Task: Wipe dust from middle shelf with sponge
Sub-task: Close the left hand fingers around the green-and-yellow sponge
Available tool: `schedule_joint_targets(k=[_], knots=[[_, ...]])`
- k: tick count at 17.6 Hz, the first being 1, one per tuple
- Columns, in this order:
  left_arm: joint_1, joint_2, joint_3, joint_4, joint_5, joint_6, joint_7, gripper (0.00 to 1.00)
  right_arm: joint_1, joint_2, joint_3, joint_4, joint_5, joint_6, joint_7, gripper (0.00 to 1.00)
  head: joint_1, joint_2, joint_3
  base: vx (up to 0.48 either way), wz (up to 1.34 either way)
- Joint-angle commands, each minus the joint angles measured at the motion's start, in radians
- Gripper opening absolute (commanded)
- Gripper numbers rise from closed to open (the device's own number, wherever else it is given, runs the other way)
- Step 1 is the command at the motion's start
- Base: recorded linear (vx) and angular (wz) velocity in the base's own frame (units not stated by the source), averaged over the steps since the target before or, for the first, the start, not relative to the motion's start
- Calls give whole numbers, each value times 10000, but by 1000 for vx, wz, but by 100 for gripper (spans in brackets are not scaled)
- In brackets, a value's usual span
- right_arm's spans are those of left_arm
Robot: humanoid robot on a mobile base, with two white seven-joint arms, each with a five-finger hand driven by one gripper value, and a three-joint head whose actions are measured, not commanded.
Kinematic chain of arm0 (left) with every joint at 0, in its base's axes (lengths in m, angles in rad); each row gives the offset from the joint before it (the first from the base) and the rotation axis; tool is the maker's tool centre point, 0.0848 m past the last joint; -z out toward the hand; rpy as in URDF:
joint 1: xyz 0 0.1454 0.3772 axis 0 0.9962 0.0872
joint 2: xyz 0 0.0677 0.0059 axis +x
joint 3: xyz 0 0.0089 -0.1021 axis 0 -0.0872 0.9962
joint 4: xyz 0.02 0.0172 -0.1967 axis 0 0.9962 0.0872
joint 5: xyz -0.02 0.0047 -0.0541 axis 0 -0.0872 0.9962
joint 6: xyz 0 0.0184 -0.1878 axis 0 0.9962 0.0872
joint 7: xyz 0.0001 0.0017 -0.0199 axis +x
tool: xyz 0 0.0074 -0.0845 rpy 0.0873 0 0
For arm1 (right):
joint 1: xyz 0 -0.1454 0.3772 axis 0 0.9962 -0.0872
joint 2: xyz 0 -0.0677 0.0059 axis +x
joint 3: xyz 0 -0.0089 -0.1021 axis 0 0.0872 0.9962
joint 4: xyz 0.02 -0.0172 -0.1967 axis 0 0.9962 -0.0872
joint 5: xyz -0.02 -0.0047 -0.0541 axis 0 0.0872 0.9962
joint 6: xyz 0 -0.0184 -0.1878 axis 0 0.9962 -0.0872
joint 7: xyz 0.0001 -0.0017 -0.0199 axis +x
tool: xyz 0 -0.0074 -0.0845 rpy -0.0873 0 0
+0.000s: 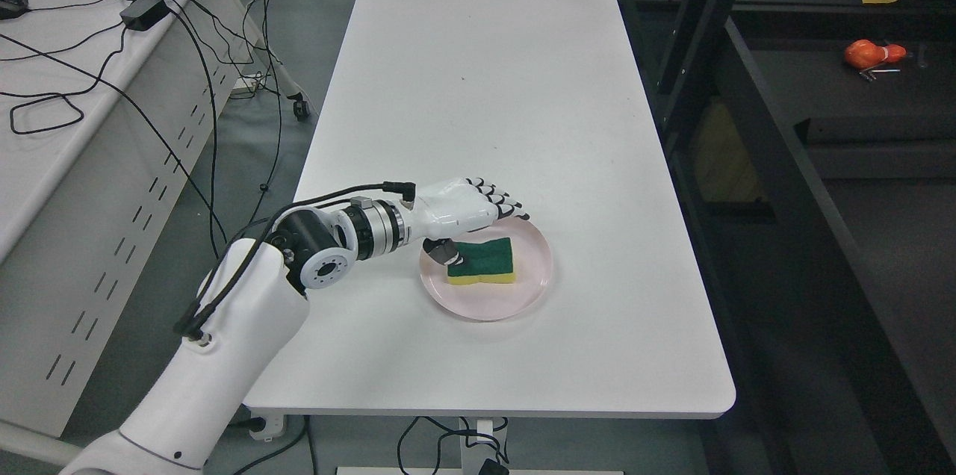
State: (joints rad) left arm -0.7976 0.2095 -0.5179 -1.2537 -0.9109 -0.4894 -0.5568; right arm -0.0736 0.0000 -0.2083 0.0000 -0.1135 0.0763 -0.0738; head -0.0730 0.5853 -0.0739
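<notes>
In the head view we see a pink plate (523,296) sitting on the near half of the white table (485,87), and in it lies the sponge (485,260), green scouring face up over a yellow base. Its long axis runs roughly left to right across the plate, tilted only slightly. Our left hand (467,207) reaches in from the lower left and hovers over the plate's far-left rim, fingers (502,202) extended and loosely spread above the sponge, with the thumb (447,251) down against the sponge's left end; nothing is gripped. The table beyond the plate is bare up to its far edge. A dark shelf frame (754,131) stands just beside the table's right edge.
</notes>
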Motion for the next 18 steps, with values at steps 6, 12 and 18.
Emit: schedule_joint_targets(k=[6, 12, 18], knots=[[-569, 298, -250, -700, -417, -289, -842, 90, 0, -175, -3, -174, 0, 4, 2, 100, 0, 0, 0, 0, 0], [-538, 405, -957, -716, -432, -628, -1303, 90, 0, -175, -3, -174, 0, 4, 2, 100, 0, 0, 0, 0, 0], [-523, 926, -1034, -916, -509, -643, -1564, 89, 0, -175, -3, -174, 0, 4, 2, 100, 0, 0, 0, 0, 0]])
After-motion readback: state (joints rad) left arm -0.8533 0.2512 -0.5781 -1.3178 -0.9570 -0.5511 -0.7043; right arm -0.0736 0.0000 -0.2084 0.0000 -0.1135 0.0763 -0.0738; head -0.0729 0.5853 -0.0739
